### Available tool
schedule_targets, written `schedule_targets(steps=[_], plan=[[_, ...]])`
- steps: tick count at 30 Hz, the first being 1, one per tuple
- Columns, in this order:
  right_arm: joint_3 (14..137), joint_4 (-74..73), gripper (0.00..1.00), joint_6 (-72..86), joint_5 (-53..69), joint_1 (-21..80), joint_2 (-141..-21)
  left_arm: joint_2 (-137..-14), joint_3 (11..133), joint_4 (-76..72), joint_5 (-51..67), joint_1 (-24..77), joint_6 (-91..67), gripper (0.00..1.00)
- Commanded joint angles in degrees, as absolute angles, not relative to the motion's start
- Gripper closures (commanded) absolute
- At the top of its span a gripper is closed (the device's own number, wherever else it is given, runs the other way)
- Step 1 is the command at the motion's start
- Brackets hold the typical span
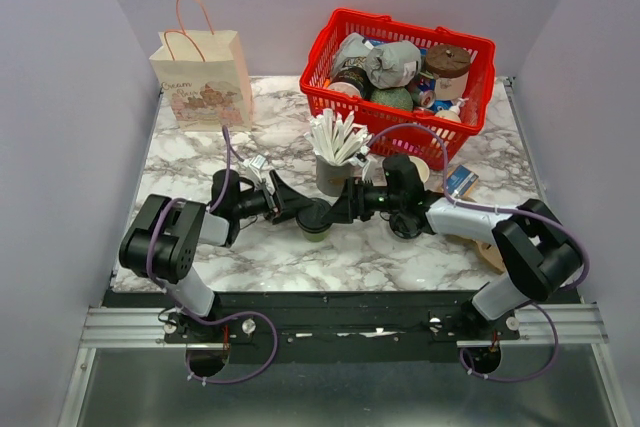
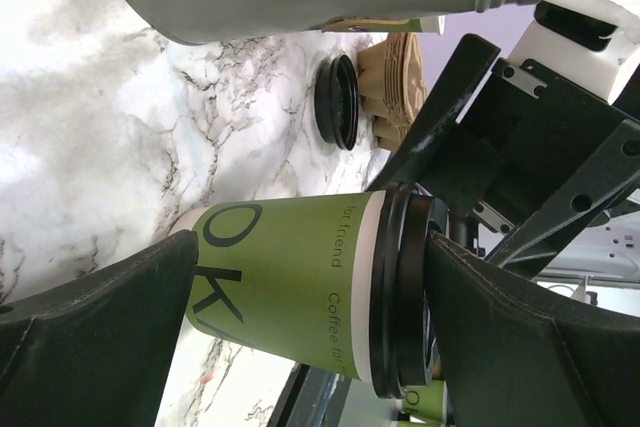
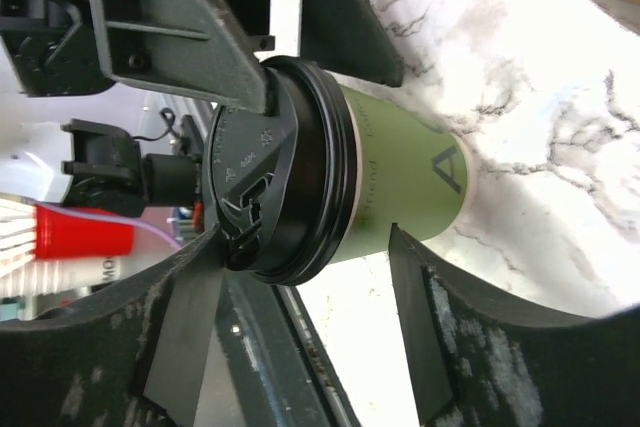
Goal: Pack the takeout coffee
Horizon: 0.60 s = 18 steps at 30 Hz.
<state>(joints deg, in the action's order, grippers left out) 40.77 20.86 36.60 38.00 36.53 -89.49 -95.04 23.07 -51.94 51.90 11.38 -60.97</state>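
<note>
The takeout coffee (image 1: pixel 316 217), a green paper cup (image 2: pixel 285 267) with a black lid (image 3: pixel 265 172), stands upright on the marble table between both arms. My left gripper (image 1: pixel 300 209) reaches it from the left, turned so that one finger (image 2: pixel 520 337) rests against the lid top and the other (image 2: pixel 90 337) sits by the cup's base; its jaws stand at their widest with the cup between them. My right gripper (image 1: pixel 338 209) comes from the right, open, its fingertips (image 3: pixel 410 277) just reaching the lid rim and the cup wall (image 3: pixel 400 177).
A grey cup of white sticks (image 1: pixel 333 172) stands just behind the coffee. A red basket (image 1: pixel 320 97) full of goods sits at the back right, a paper bag (image 1: pixel 203 82) at the back left. A loose black lid (image 2: pixel 338 102) and brown cardboard sleeves (image 2: pixel 395 87) lie near.
</note>
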Motion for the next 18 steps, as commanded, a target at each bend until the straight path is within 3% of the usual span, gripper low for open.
schedule_targets(steps=[1, 12, 15, 18], plan=[[40.69, 15.3, 0.21, 30.77, 38.05, 36.83, -87.54, -90.89, 21.53, -51.42, 48.69, 11.16, -59.06, 0.02], [42.54, 14.24, 0.2, 29.09, 40.25, 36.65, -88.77, -77.8, 18.19, -39.57, 53.35, 11.16, -53.89, 0.01], [42.8, 14.68, 0.2, 29.35, 40.52, 36.56, -89.3, -76.82, 18.2, -31.92, 52.39, 10.99, -48.35, 0.01], [43.41, 14.85, 0.2, 29.53, 40.34, 36.39, -89.56, -79.26, 17.67, -34.09, 52.56, 10.11, -49.12, 0.02]])
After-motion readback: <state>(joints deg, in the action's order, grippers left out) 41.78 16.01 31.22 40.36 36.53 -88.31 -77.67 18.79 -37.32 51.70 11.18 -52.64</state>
